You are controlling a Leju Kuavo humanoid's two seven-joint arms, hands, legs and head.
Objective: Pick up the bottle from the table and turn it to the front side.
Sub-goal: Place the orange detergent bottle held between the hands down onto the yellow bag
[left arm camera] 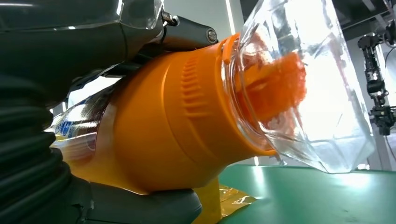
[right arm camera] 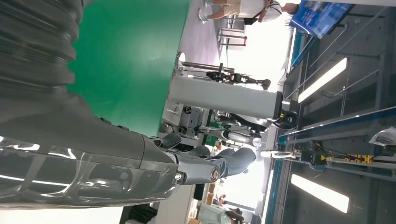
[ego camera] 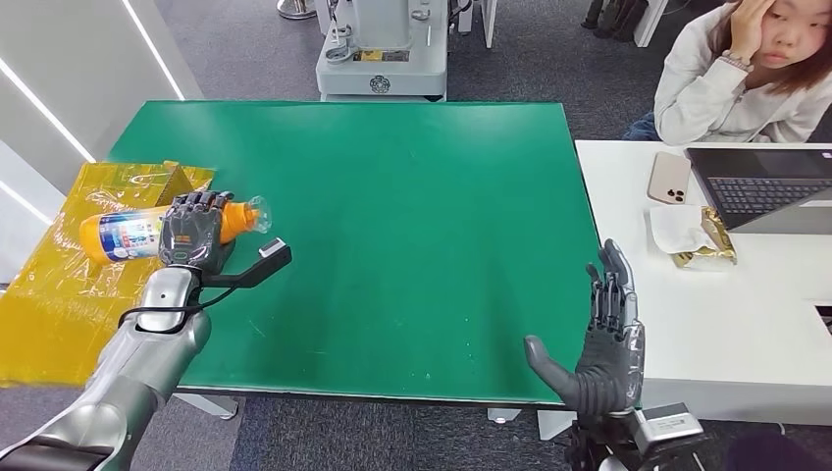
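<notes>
While the left hand wraps its fingers over the orange bottle held sideways in the air above the left edge of the green table, partly above the yellow film, the right hand hangs open and empty near the table's front right corner. The bottle looks like light, stiff plastic; its glossy label and clear cap may slip, so the ribbed orange shoulder seems the safest hold.
</notes>
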